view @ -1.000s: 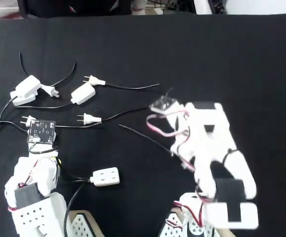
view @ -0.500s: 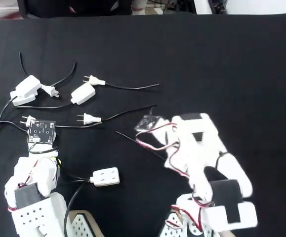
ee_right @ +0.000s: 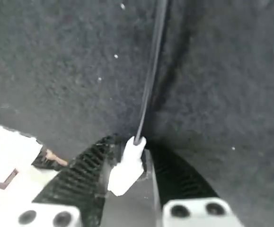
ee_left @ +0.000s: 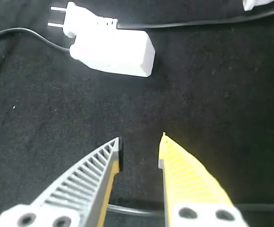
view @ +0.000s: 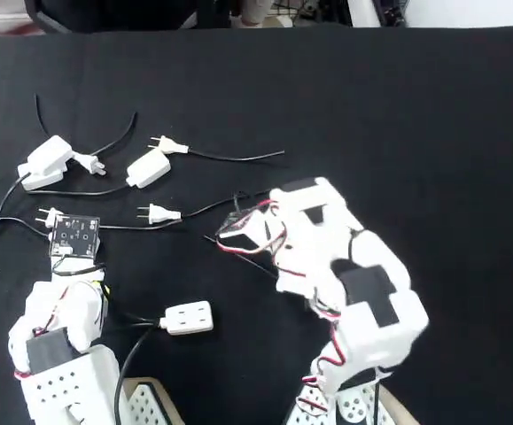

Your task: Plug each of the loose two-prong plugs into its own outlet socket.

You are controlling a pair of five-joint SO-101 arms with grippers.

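Bench [view: 433, 115], contents as placed:
- Far left: left socket block [view: 46, 160], with the short plug [view: 89, 162] at its right end.
- Just right of that: middle socket block [view: 148, 168], with the rear plug [view: 167, 144] just behind it.
- Nearer row: edge plug [view: 50, 215] on the left, centre plug [view: 159, 212] to its right.
- Front: front socket block [view: 190, 316].
- Left tool [ee_left: 139, 142]: front left, above the bench.
- Right tool [ee_right: 129, 144]: mid-bench, with the held plug [ee_right: 126, 165] between its fingers.

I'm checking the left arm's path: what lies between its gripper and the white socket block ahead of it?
In the left wrist view, the stretch between the left gripper and the white socket block is bare black cloth.
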